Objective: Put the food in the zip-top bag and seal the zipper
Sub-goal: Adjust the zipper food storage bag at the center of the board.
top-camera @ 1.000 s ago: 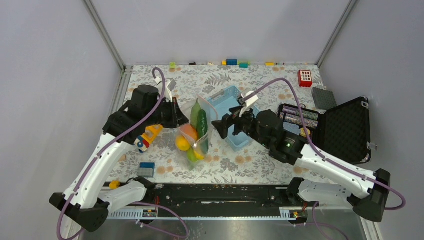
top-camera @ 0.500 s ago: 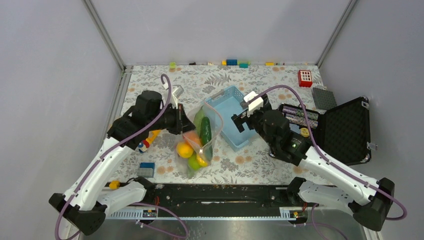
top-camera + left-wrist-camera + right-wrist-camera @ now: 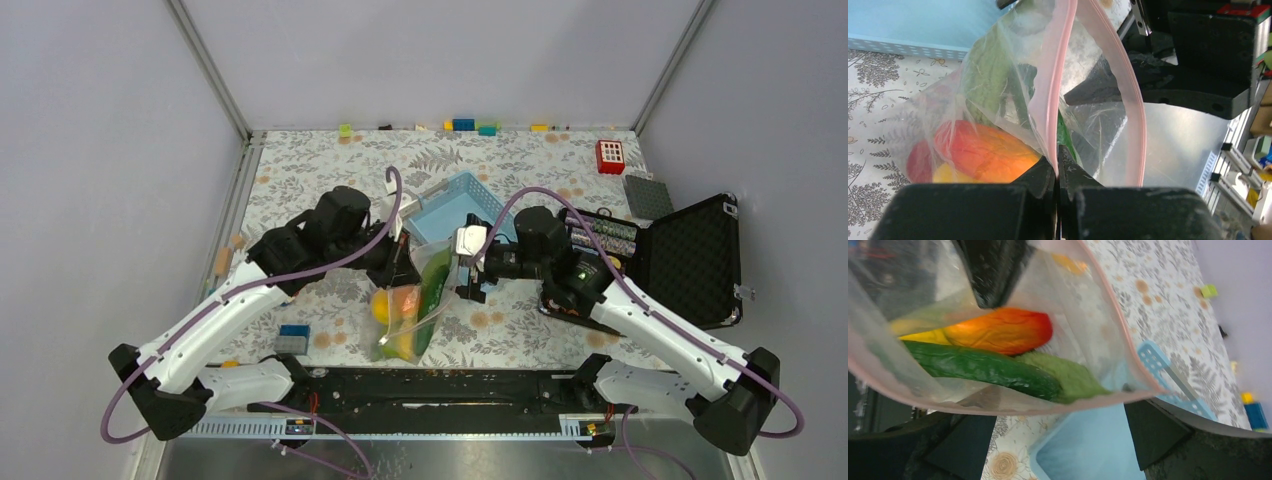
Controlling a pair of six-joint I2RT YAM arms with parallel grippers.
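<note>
Pinching the zipper (image 3: 1050, 90) at its near end, the left gripper (image 3: 1057, 165) has its jaws clamped tight on the pale pink strip, holding up that side of the zip-top bag (image 3: 412, 330). Just right of it the bag's mouth gapes, and the food is already inside: a red-orange fruit (image 3: 983, 152), a lemon (image 3: 380, 305), a cucumber (image 3: 978, 367) and a pale green piece (image 3: 1075, 382) beside it. Further right, the right gripper (image 3: 1055, 415) has its jaws spread wide at the other side of the mouth, with the bag's edge lying across the gap. Whether either finger touches the plastic is hard to tell. Behind it sits the light blue basket (image 3: 450, 205).

Loading looks finished, so sealing is the step in hand. Next, the right jaws probably need to close on the free end of the strip, drawing the two tracks taut and together before anything presses along them.
</note>
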